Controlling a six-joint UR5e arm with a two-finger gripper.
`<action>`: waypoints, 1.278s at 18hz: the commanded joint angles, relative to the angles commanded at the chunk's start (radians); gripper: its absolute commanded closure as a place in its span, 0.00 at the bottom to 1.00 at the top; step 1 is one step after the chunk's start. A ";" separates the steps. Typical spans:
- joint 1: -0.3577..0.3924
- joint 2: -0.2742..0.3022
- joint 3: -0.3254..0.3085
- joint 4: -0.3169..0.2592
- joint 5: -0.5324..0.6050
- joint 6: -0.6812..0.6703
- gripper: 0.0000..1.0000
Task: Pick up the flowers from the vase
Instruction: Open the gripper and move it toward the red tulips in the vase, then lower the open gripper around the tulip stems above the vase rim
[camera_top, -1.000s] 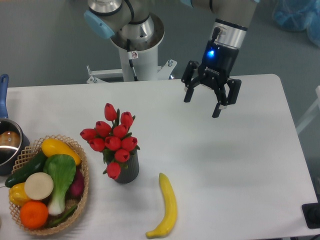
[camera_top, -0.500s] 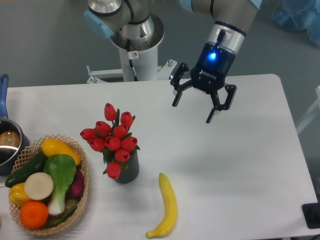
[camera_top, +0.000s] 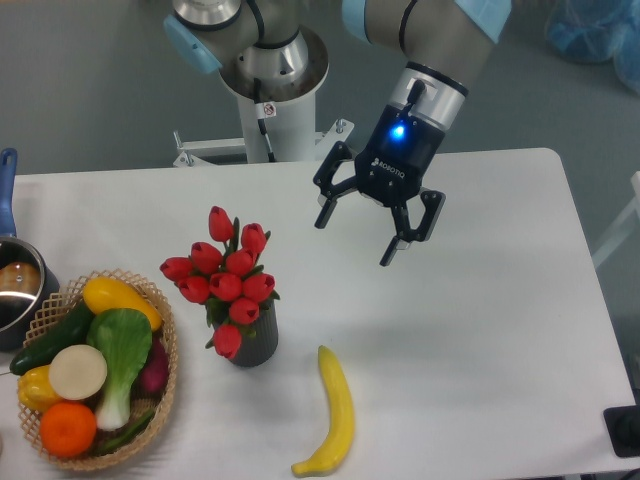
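The flowers (camera_top: 228, 275), a bunch of red tulip buds with green leaves, stand in the vase (camera_top: 254, 338), a small dark grey ribbed cylinder left of the table's middle. My gripper (camera_top: 356, 240) hangs above the table to the upper right of the bunch, well apart from it. Its two dark fingers are spread wide and hold nothing. The stems are hidden inside the vase.
A yellow banana (camera_top: 335, 412) lies just right of the vase near the front edge. A wicker basket (camera_top: 162, 398) of vegetables and fruit sits at the front left. A metal pot (camera_top: 14, 285) with a blue handle stands at the left edge. The robot base (camera_top: 270, 80) rises behind the table.
The gripper has moved left and slightly down toward the flowers, tilting as it goes. Its fingers stay open. Flowers and vase have not moved.
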 joint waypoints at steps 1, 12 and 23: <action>0.008 0.000 0.000 0.003 0.000 0.011 0.00; 0.015 -0.029 -0.124 -0.006 -0.136 0.261 0.00; 0.018 -0.129 -0.179 -0.001 -0.427 0.253 0.00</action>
